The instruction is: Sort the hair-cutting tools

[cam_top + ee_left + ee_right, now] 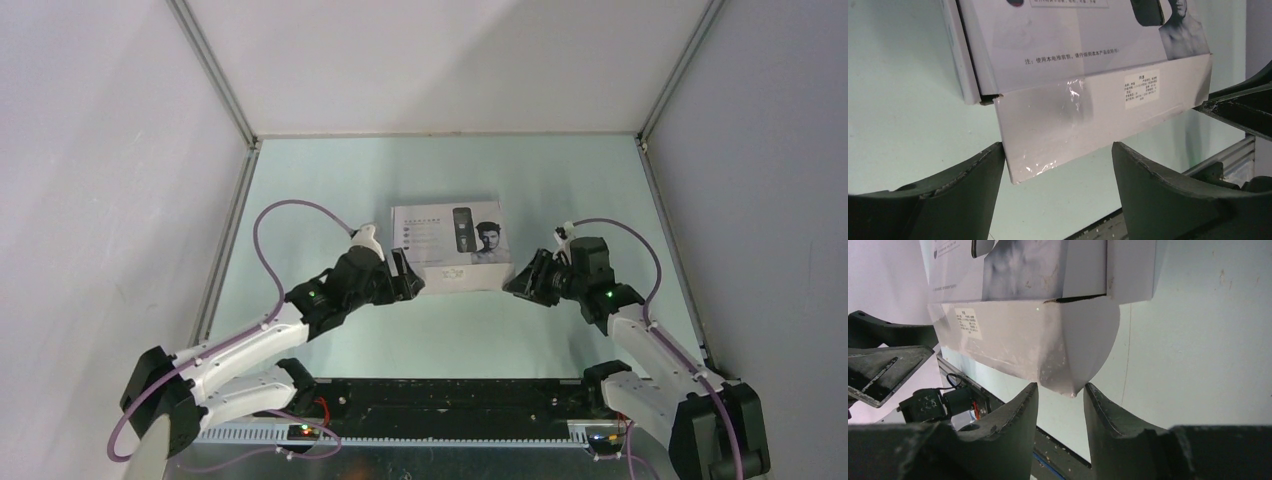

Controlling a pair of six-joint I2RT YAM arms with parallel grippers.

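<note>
Left tool point(1058, 150) astride box flap point(1063, 125); sticker point(1142, 89), Chinese print point(1073, 56).

Even, diffuse overhead light, moderately bright, gives the table point(330, 190) a cool green cast. Top view: sharp, with faint soft shadows beneath the arms toward 6 o'clock. Left wrist view: specular glare on the clear tape point(1070, 100) of the box point(1108, 95) near centre; the dark left fingers point(948, 200) at 6 o'clock are slightly blurred. Right wrist view: the right fingers point(998, 435) at 6 o'clock are underexposed, and the box print at 11 o'clock is soft.
</note>
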